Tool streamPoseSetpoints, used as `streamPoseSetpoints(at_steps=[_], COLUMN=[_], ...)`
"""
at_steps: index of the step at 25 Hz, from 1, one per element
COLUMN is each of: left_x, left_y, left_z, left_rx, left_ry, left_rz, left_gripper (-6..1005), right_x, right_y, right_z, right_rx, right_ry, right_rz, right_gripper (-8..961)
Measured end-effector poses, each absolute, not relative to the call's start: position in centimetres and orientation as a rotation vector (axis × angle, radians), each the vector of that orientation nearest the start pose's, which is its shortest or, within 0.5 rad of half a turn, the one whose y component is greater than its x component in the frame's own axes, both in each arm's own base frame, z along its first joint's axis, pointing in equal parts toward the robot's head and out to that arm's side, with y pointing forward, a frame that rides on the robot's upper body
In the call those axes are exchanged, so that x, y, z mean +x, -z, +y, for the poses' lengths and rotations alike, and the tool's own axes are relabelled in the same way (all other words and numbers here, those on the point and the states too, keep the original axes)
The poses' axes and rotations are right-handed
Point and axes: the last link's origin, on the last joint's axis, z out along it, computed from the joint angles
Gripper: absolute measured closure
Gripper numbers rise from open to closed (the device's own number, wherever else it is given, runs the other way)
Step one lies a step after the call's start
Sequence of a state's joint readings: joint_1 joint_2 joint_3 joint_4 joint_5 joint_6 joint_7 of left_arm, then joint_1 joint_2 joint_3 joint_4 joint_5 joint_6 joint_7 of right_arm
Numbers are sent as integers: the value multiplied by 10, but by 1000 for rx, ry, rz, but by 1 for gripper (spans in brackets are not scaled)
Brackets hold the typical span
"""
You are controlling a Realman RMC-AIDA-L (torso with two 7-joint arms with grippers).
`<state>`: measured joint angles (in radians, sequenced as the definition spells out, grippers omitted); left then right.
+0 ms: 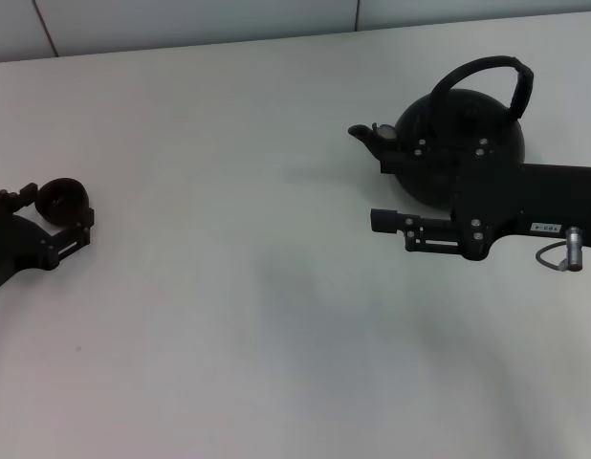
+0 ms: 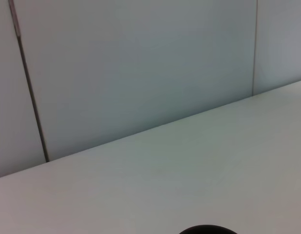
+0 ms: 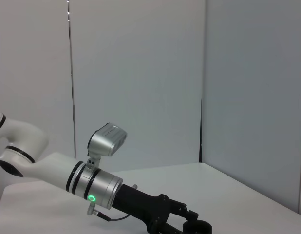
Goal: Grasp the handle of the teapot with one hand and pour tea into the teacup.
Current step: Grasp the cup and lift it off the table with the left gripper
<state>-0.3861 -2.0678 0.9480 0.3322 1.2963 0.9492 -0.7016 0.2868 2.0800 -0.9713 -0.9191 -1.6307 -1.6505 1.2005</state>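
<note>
Teapot (image 1: 458, 143) sits nr far right edge of worktop (image 1: 276, 316), spout toward the left, handle (image 1: 487, 76) arched above, untouched. Right gripper (image 1: 383, 182) hovers at pot's near side, fingers spread wide. Teacup (image 1: 61, 199) nr left edge, between left gripper (image 1: 56, 212) fingers; can't tell if pinched.

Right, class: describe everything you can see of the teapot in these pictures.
The teapot is round and matte black, with a short stubby spout pointing toward the robot's left and a thick arched handle rising over its top. It stands upright on the white table, at the far right. The right gripper lies in front of it, hiding its lower body; contact cannot be told.
</note>
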Motion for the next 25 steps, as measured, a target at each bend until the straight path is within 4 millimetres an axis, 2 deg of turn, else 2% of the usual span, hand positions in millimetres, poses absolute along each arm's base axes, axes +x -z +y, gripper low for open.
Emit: streamPoseSetpoints(at_steps=[20, 25], left_x=[-353, -352], left_y=[28, 28], left_z=[331, 331], left_rx=[-2158, -2157], left_ry=[380, 382], left_rz=[-561, -557], left_gripper=[169, 221], right_x=[249, 248], right_y=[-27, -27], right_z=[286, 286], right_rx=[-2677, -2677], right_ry=[-858, -859], right_rz=[172, 171], right_gripper=[320, 318])
